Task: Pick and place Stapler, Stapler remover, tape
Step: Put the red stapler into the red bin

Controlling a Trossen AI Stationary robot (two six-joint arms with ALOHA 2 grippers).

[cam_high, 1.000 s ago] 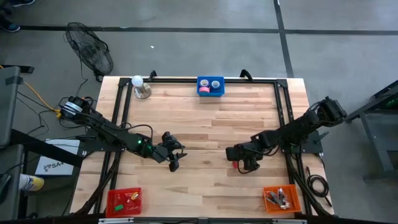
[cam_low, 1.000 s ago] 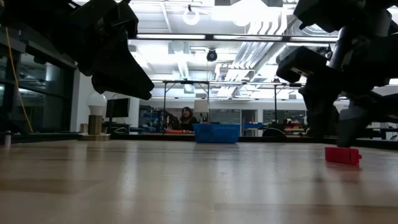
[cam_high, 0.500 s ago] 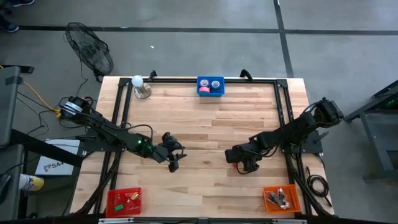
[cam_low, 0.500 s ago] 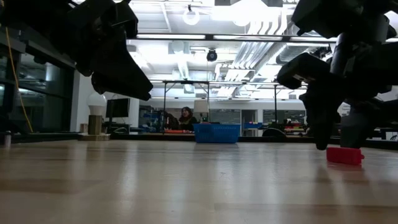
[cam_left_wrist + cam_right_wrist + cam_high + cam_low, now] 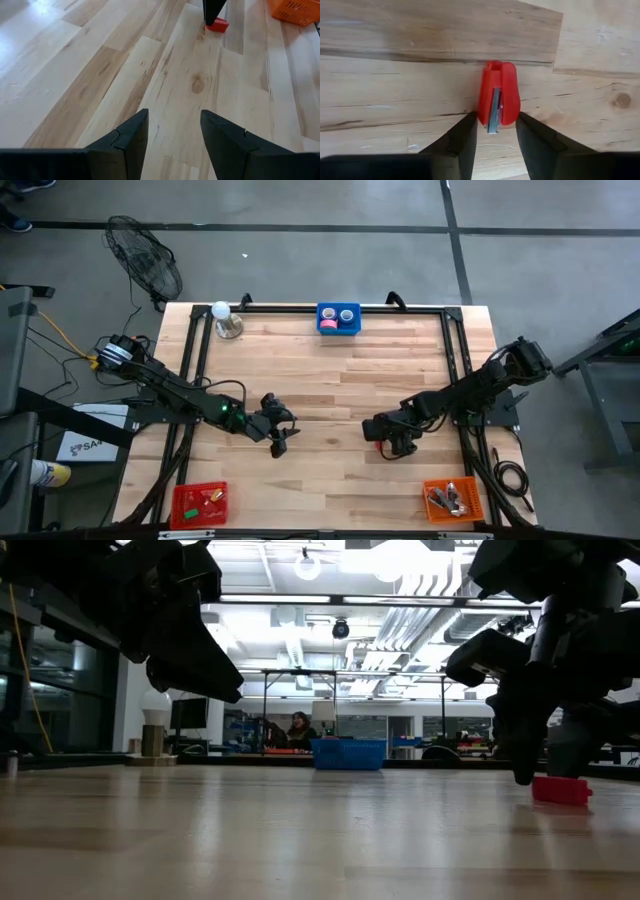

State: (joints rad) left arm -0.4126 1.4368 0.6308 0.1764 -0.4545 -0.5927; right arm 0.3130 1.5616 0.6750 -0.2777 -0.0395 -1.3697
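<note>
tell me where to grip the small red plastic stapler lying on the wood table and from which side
Grip the small red plastic stapler across its two long flat sides, at the end nearest the right gripper, coming straight down from above. It lies flat with its metal strip up, and its narrow body already sits between the fingers, one on each side, so closing there should pinch it squarely.

A light wooden plank tabletop (image 5: 330, 380) is bordered by a black frame. A blue bin (image 5: 338, 318) is set at the middle of its far edge; left of the bin, at the far corner, a white bulb-shaped lamp (image 5: 227, 320) is stood. Toward the near right of the bin a small red stapler (image 5: 498, 97) is lain flat on the planks, with an orange basket (image 5: 452, 498) at the near right corner and a red basket (image 5: 198, 503) at the near left corner.
</note>
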